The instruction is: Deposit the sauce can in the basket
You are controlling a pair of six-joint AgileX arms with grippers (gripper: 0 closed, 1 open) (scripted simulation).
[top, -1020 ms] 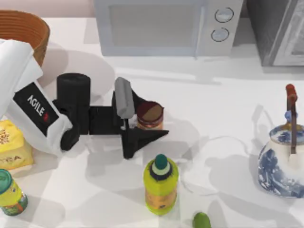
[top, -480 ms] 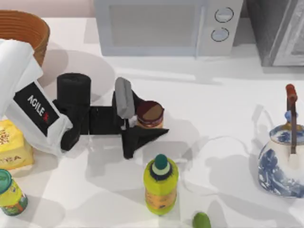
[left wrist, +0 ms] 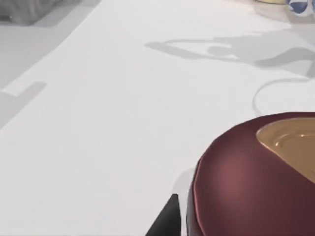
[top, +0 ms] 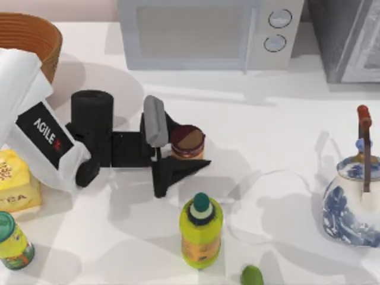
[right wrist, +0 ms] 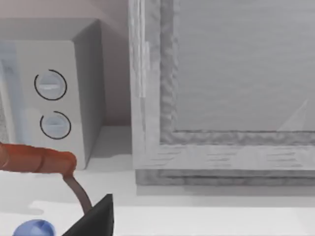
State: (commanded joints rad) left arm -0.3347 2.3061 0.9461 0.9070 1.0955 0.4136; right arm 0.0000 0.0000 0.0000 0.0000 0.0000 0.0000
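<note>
Left claw pinching the sauce can on the table; nothing has shifted since earlier.

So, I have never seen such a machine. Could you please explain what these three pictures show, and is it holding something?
It is a simulated two-armed AgileX robot at a white table. One picture looks down from above; the other two come from cameras on the wrists. The left gripper has its fingers on both sides of the sauce can, which stands on the table; whether they grip it, I cannot tell. The basket waits at the far left. Also there: a microwave, a teapot, and a yellow-green bottle.
</note>
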